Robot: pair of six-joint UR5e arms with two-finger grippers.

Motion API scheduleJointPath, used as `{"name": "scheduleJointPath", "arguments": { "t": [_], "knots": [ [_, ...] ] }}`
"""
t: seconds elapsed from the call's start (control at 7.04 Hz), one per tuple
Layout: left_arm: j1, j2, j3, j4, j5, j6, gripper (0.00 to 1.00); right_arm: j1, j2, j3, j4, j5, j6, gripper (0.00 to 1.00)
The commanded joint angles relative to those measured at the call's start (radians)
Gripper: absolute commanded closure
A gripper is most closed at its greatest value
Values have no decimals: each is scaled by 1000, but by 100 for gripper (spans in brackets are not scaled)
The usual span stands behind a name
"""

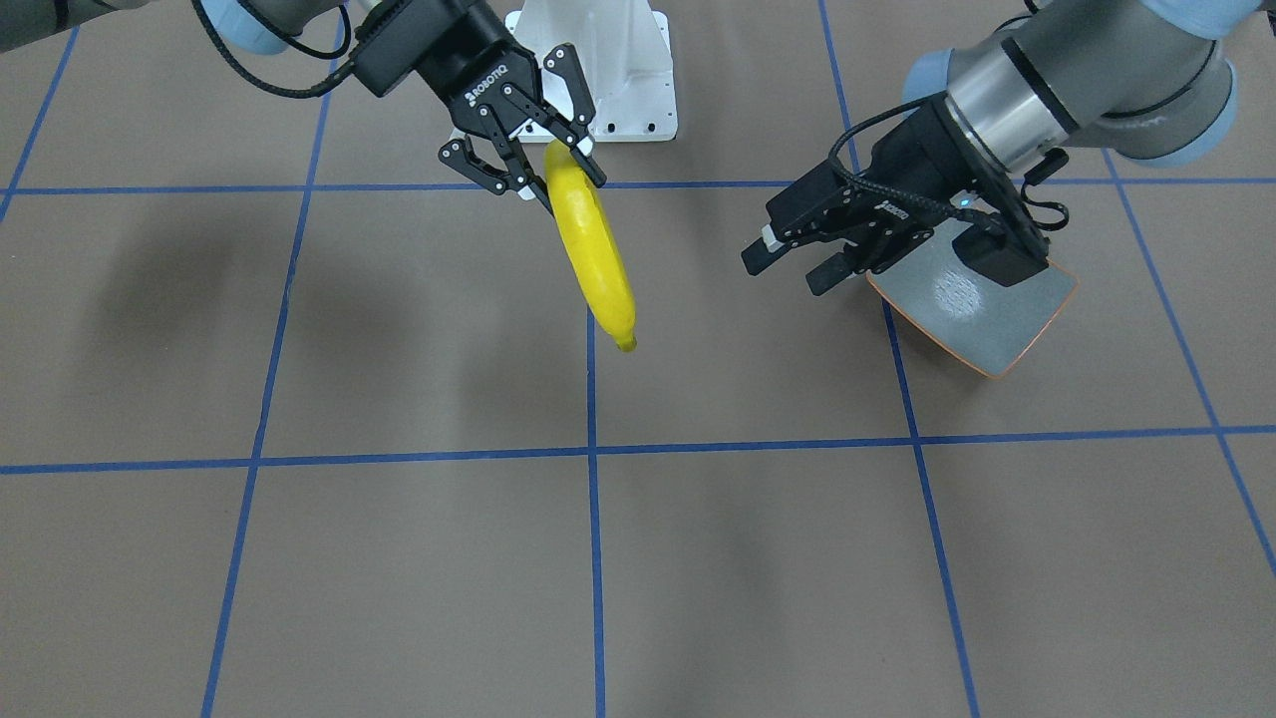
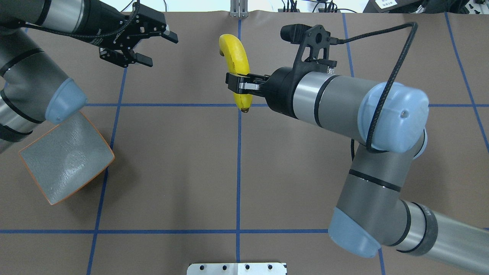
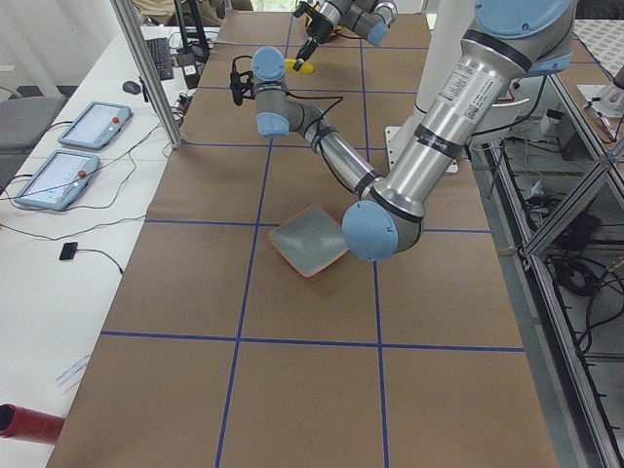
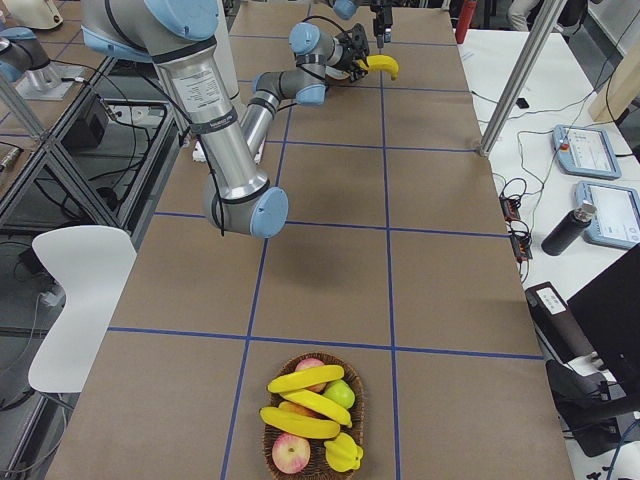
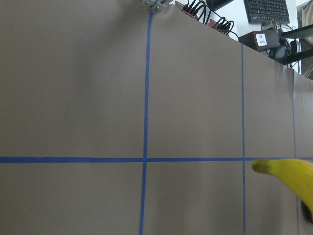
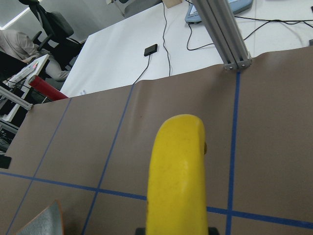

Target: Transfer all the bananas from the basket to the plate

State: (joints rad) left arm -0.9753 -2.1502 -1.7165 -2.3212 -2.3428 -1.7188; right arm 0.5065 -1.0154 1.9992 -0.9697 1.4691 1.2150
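My right gripper [image 1: 563,179] is shut on a yellow banana [image 1: 594,254] and holds it in the air over the table's middle, far side; the overhead view shows the same banana [image 2: 237,61] crossing the gripper [image 2: 240,83]. My left gripper [image 2: 160,49] hangs open and empty to the banana's left, above the table. The grey plate [image 2: 67,156] with an orange rim lies bare under the left arm, also seen as the plate [image 1: 997,309]. The wicker basket [image 4: 270,455] at the table's far right end holds more bananas [image 4: 316,405].
Apples [image 4: 291,452] and other fruit share the basket. A white robot base [image 1: 618,70] stands at the table's robot side. Blue tape lines cross the brown table. Tablets and cables lie on side benches beyond the far table edge.
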Motion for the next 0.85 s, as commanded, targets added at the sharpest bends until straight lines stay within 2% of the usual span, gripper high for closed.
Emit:
{"name": "scheduleJointPath", "arguments": {
  "t": [0.0, 0.14, 0.43, 0.71],
  "knots": [
    [10, -46, 3, -64, 14, -297, 0, -57, 21, 1, 2, -90, 4, 100],
    [32, -51, 2, -110, 14, -386, 0, -83, 37, 1, 2, -133, 6, 100],
    [70, -56, -6, -138, 14, -439, 0, -132, 40, -2, 34, -199, 8, 100],
    [95, -56, -11, -144, 14, -441, 0, -141, 41, -2, 57, -207, 1, 100]
  ]
}}
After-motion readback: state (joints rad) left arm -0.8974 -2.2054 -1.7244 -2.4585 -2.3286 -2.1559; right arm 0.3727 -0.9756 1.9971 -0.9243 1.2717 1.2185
